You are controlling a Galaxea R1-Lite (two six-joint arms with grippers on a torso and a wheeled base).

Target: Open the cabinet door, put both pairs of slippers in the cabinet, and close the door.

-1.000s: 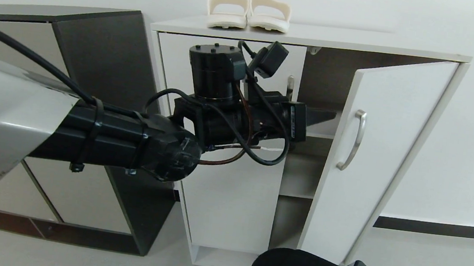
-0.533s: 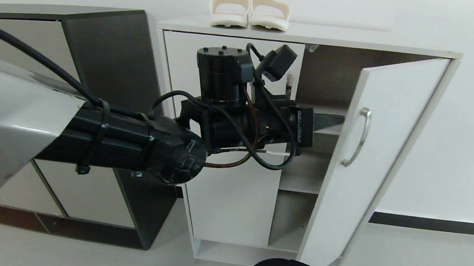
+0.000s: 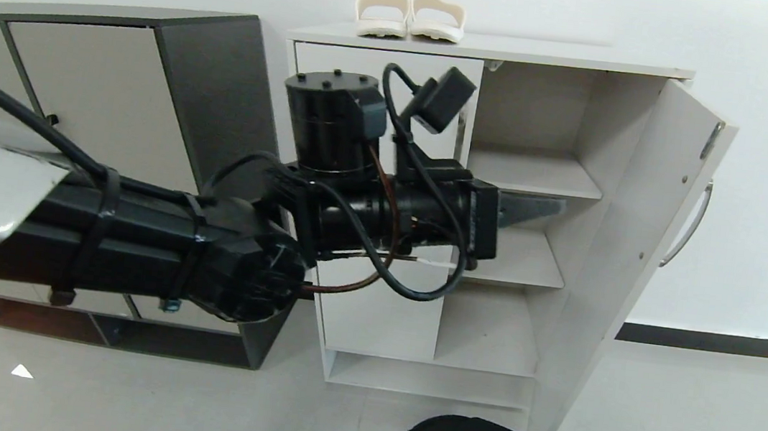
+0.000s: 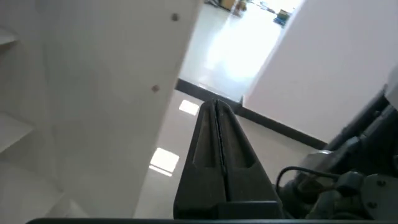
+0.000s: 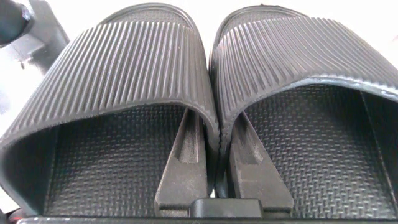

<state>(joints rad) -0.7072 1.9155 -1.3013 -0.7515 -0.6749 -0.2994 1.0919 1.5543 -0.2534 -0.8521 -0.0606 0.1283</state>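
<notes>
On top of the cabinet (image 3: 590,57), the cream slippers (image 3: 410,16) are sitting side by side, above the left gripper (image 3: 551,207), which is hanging squeezed shut and empty in front of the shelves (image 3: 533,175) beside the open door (image 3: 634,237). The right gripper (image 5: 214,134) is pinching both black slippers (image 5: 205,81) together by their straps

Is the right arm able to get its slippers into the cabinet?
Probably yes: the door stands open and the lower shelf is bare for the black slippers, though the left gripper hangs before the middle shelf.
</notes>
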